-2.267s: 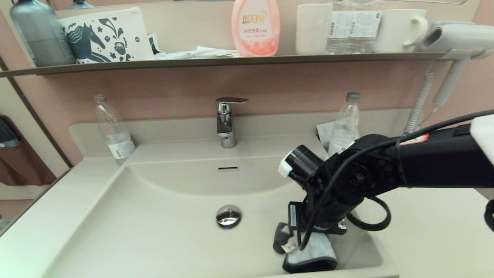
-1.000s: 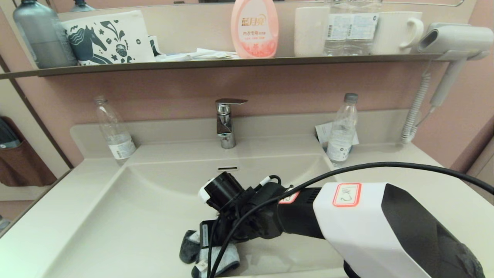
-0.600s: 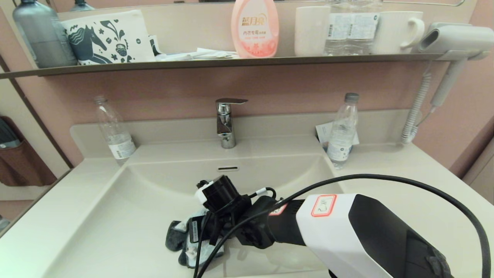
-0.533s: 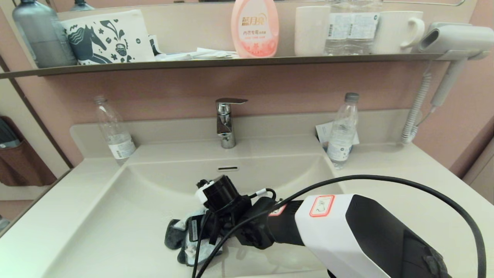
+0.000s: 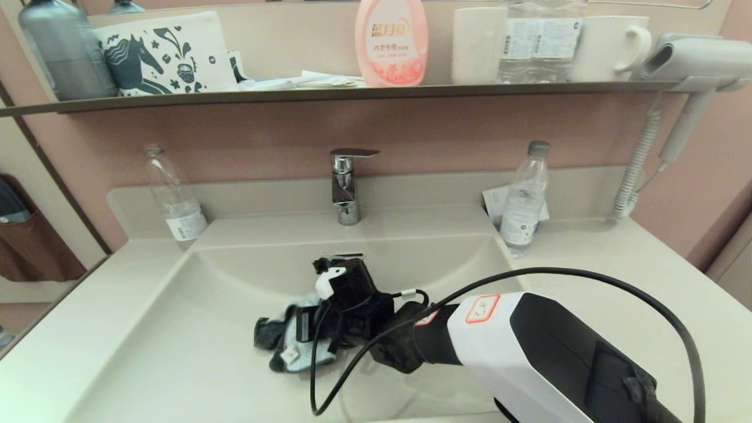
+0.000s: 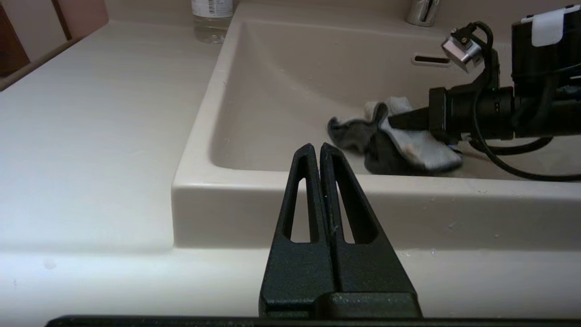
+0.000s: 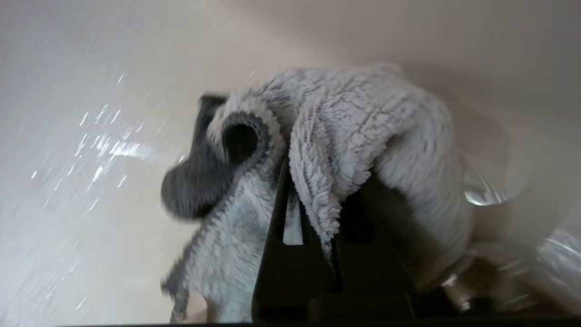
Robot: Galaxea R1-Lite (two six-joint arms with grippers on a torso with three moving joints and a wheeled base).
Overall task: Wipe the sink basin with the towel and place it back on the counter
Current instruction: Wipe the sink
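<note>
The right gripper [image 7: 313, 227], fingers clamped on the crumpled light-blue towel [image 5: 286, 342], presses it against the floor of the cream-white rectangular sink basin [image 5: 194, 352]. The left gripper [image 6: 316, 152], fully closed and holding nothing, hovers at the basin's front rim.

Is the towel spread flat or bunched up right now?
Bunched up: the towel is crumpled in folds around the right gripper, pinched there, on the sink basin floor.

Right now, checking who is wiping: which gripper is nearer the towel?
Right. The right gripper grips the towel inside the sink basin; the left gripper sits outside its front rim.
</note>
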